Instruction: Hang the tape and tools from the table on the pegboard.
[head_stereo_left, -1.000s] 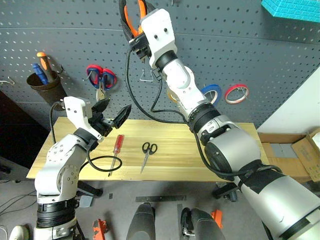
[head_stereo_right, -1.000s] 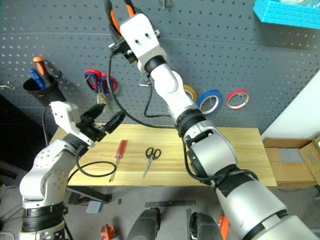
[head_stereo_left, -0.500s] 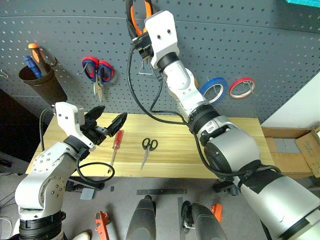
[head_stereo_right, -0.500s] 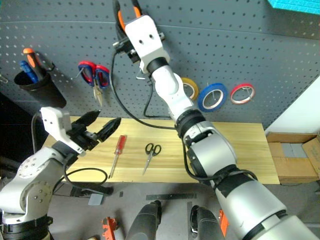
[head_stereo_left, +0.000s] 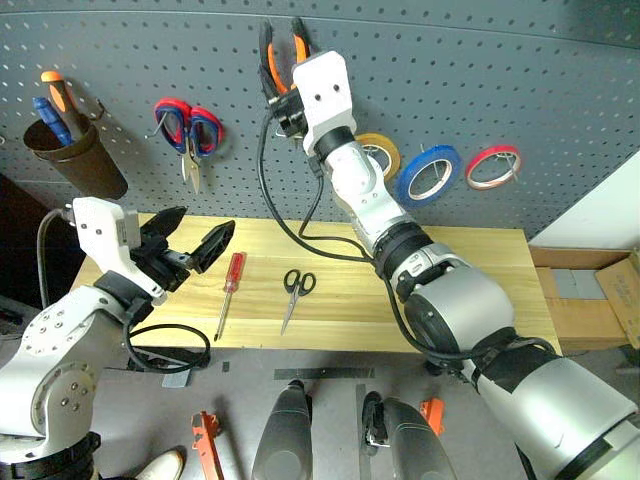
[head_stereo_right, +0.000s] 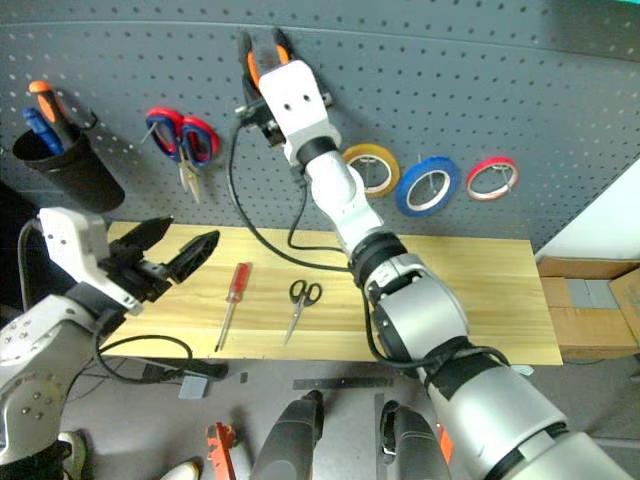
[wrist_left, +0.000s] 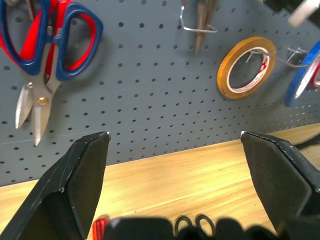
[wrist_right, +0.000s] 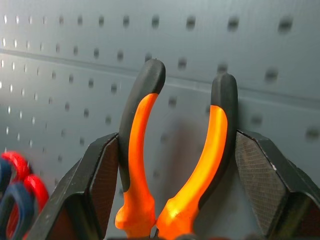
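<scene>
My right gripper is raised against the pegboard and shut on the orange-and-black pliers, handles pointing up. Its pads press the outer sides of both handles. The pliers' nose points down at a wire hook. The blue tape hangs on the board between a yellow roll and a red roll. On the table lie the red-handled screwdriver and the small black scissors. My left gripper hovers open over the table's left end, holding nothing.
Red-and-blue scissors hang at the board's upper left. Left of them a dark cup holds an orange and a blue handle. A cardboard box sits right of the table. A black cable loops below my left arm.
The camera has tipped down. My right gripper has lowered the pliers along the pegboard. My left gripper, still open, has drawn back slightly toward the table's left end.
</scene>
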